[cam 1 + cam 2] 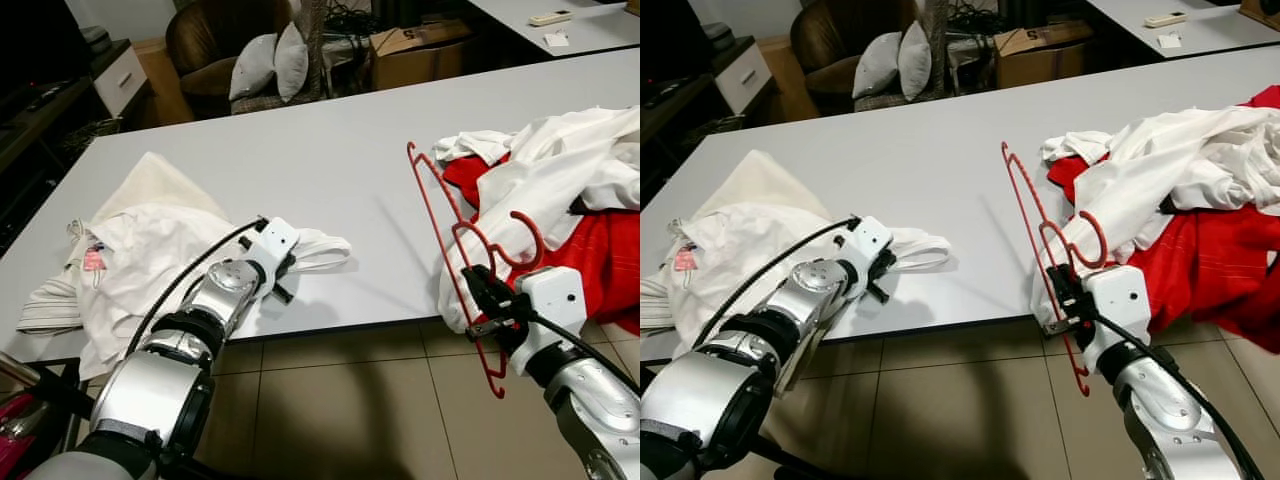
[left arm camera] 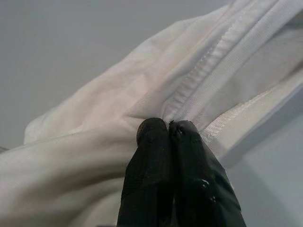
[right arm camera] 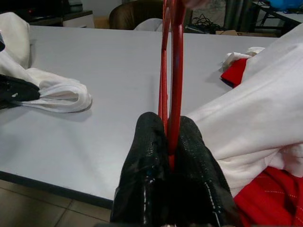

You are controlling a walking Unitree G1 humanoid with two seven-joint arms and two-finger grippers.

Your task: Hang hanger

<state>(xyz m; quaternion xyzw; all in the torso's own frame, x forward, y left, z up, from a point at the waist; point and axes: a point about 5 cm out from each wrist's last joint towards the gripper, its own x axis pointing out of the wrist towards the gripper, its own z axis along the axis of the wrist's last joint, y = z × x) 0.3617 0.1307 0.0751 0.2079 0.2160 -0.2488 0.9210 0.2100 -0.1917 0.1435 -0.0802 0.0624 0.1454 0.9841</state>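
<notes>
A red wire hanger (image 1: 440, 225) stands on edge at the table's near right, its hook (image 1: 520, 235) by the clothes pile. My right gripper (image 1: 482, 300) is shut on the hanger's lower part (image 3: 171, 94) just off the table's front edge. A white shirt (image 1: 150, 235) lies on the table's left side. My left gripper (image 1: 287, 268) is shut on the shirt's collar edge (image 2: 199, 80), with its fingers (image 2: 189, 156) pinched together on the fabric.
A pile of white and red clothes (image 1: 570, 190) covers the table's right end. The grey table (image 1: 300, 150) has bare room in its middle. Beyond it stand a brown chair with grey cushions (image 1: 265, 65), a cardboard box (image 1: 420, 50) and a second table (image 1: 580, 25). Tiled floor lies below.
</notes>
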